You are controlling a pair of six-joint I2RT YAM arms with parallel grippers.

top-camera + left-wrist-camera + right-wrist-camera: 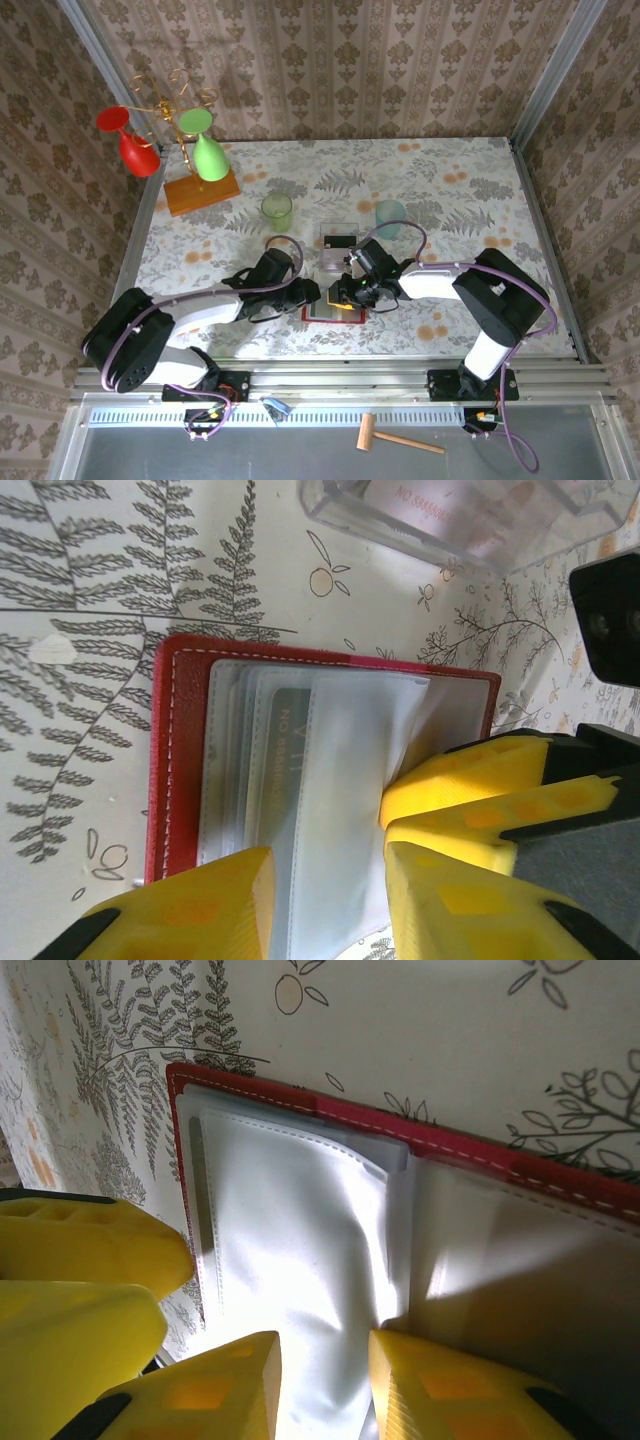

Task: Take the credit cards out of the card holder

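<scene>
1. Left pincer (328, 868): partly open, its fingers straddling the clear pockets without clamping them.
2. Card holder (178, 770): lies open and flat on the counter (455, 180), between both arms. A credit card (285, 780) sits inside a pocket. The pockets look floppy and slick, the card stiff and thin, so it is probably best pinched by its edge at the pocket mouth.
3. Right pincer (322, 1348): partly open around a limp pocket leaf.

Brown damask-papered walls (340, 60) enclose a table (460, 190) covered in pale fern-and-flower print, evenly lit.
</scene>
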